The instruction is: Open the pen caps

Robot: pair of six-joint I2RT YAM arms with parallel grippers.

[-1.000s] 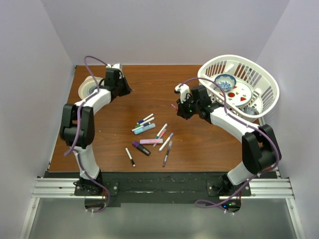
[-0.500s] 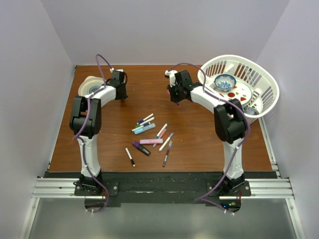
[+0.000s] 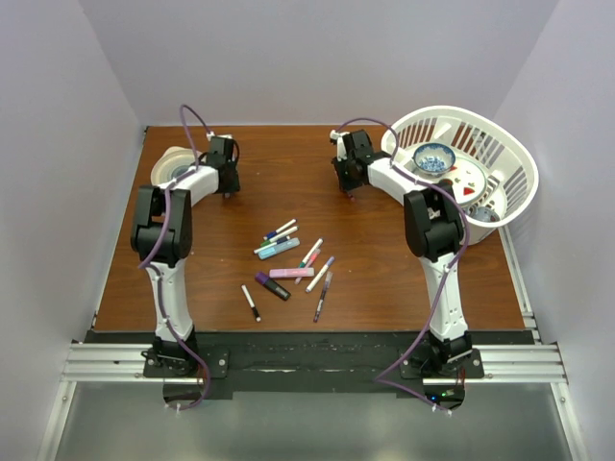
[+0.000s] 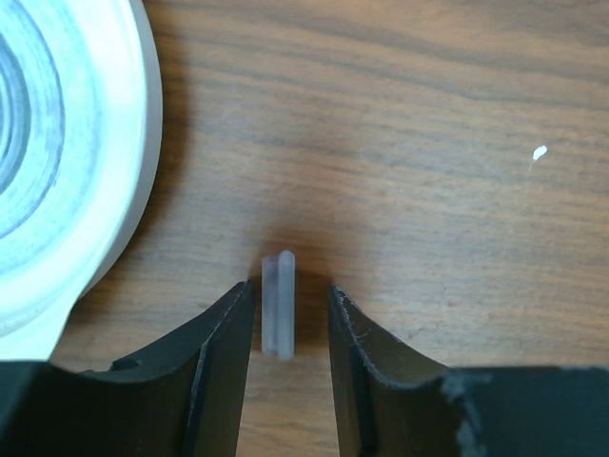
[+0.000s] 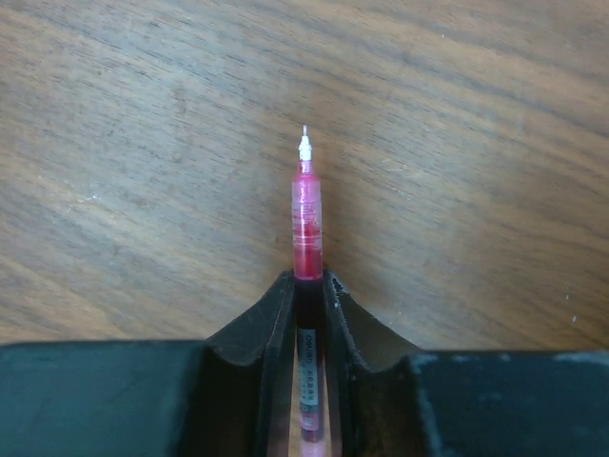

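Note:
A small translucent pen cap [image 4: 279, 305] lies on the wooden table between the jaws of my left gripper [image 4: 291, 286], which stand open with a gap on either side of it. In the top view that gripper [image 3: 227, 184] points down at the far left of the table. My right gripper [image 5: 306, 276] is shut on a red pen [image 5: 306, 214], whose bare fine tip [image 5: 304, 143] sticks out ahead, low over the wood. It sits at the far middle [image 3: 348, 184]. Several other pens [image 3: 288, 261] lie scattered mid-table.
A white plastic bowl [image 4: 57, 162] lies just left of the left gripper, also seen from above. A white basket [image 3: 509, 158] holding a bowl [image 3: 433, 157] and a plate stands at the far right, close to the right arm.
Both arms have come down over the far side of the table. The left jaws have opened, leaving the cap on the wood. The right gripper brought the red pen along.

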